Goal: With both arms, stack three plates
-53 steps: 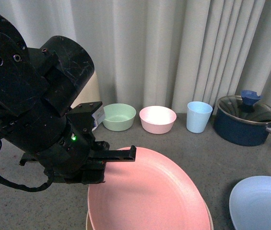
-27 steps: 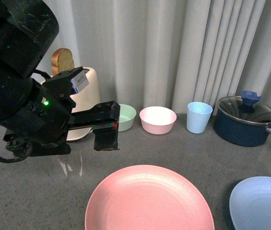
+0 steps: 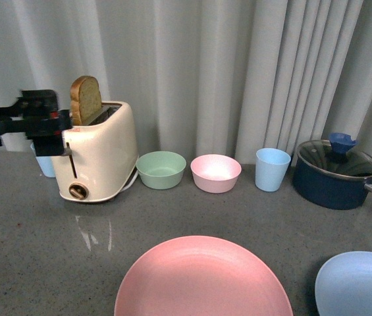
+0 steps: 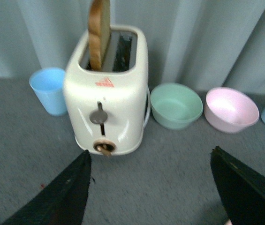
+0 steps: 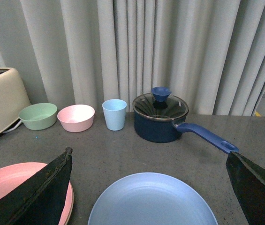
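Observation:
The pink plate (image 3: 202,280) lies flat at the front centre of the grey table. In the right wrist view a beige plate's rim (image 5: 71,201) shows just under the pink plate (image 5: 10,187). The light blue plate (image 3: 360,286) lies apart at the front right. My right gripper (image 5: 148,152) is open, with the light blue plate (image 5: 153,201) between its spread fingers and below them. My left gripper (image 3: 57,124) hangs open at the far left, level with the toaster's top, holding nothing. In the left wrist view the left gripper (image 4: 150,151) stands over bare table in front of the toaster.
A cream toaster (image 3: 97,155) with a bread slice stands back left, with a blue cup (image 4: 48,90) beside it. A green bowl (image 3: 162,169), a pink bowl (image 3: 216,172), a blue cup (image 3: 272,168) and a lidded navy pot (image 3: 336,171) line the curtain.
My left arm has pulled away from the pink plate, rising and swinging back to the far left. The pink plate now lies flat and free.

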Controlling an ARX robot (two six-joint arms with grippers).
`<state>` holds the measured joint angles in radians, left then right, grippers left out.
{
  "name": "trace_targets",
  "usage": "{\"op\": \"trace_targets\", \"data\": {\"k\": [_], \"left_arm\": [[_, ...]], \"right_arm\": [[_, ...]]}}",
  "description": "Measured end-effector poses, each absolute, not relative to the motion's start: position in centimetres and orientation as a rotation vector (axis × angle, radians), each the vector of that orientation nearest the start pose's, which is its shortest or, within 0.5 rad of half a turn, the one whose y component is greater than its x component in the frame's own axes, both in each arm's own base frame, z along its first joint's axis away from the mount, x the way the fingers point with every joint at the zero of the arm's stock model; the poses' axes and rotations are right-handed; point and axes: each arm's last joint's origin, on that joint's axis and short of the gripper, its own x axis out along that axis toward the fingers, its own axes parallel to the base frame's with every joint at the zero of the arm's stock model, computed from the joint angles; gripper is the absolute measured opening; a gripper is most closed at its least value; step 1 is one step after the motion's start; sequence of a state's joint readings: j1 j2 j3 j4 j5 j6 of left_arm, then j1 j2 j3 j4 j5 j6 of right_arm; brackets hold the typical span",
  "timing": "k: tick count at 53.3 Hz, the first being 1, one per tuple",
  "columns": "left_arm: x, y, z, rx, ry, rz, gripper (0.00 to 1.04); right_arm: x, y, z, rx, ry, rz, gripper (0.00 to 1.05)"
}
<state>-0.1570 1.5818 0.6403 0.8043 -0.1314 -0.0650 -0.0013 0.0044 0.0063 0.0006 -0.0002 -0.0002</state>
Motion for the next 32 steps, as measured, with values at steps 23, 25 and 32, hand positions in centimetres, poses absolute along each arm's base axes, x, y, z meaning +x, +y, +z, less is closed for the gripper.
{"op": "trace_targets", "data": {"k": [23, 25, 32], "left_arm": [[22.3, -1.7, 18.1, -0.010, 0.011, -0.009, 0.04], [21.7, -1.5, 18.0, -0.010, 0.006, -0.004, 0.04], [20.2, -0.8, 17.7, -0.009, 0.006, -0.010, 0.04]], "right_arm": [[9.8, 0.0, 16.5, 0.000, -0.002, 0.000, 0.97], [9.8, 0.0, 16.5, -0.001, -0.002, 0.000, 0.97], [9.8, 0.0, 16.5, 0.000, -0.002, 0.000, 0.97]]}}
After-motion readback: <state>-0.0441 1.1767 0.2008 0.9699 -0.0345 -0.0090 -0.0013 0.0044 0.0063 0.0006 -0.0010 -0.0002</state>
